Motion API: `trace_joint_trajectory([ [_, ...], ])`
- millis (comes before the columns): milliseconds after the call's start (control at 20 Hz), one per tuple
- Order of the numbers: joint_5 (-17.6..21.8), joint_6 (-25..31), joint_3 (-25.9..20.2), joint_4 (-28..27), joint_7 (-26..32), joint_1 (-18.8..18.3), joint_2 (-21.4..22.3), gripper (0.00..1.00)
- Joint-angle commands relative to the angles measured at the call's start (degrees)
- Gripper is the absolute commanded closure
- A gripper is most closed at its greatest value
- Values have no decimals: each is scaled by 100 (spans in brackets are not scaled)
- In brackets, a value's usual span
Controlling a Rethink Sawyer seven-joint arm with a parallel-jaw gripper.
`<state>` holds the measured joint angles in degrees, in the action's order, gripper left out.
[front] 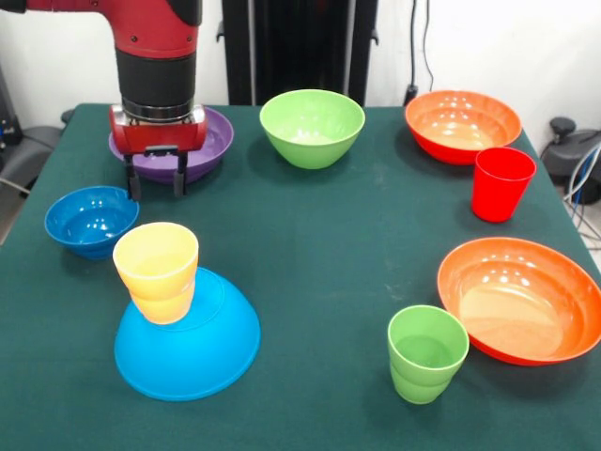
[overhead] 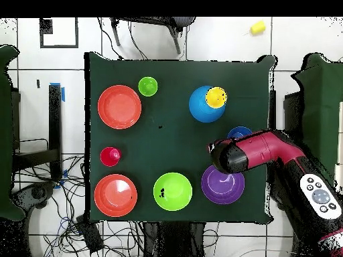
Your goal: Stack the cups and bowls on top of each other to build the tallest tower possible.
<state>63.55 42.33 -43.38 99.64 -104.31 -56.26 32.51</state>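
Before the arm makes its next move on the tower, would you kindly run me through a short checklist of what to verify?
1. Base: light-blue bowl lies upside down on the cloth: ok.
2. Tower so far: one yellow cup sits on the base, off-centre toward one side: not ok.
3. Gripper is open and empty, hanging in front of the purple bowl: ok.
4. Small dark-blue bowl, the nearest piece, stands upright and apart from the others: ok.
5. Green cup and red cup are upright with room around them: ok.
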Motion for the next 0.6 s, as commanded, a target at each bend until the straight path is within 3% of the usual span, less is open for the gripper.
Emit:
trace_joint_trajectory([
  [50,570,54,286,-30,1859,233,291,0],
  [450,557,24,201,-115,2203,-19,405,0],
  [600,599,54,194,-304,2221,45,227,0],
])
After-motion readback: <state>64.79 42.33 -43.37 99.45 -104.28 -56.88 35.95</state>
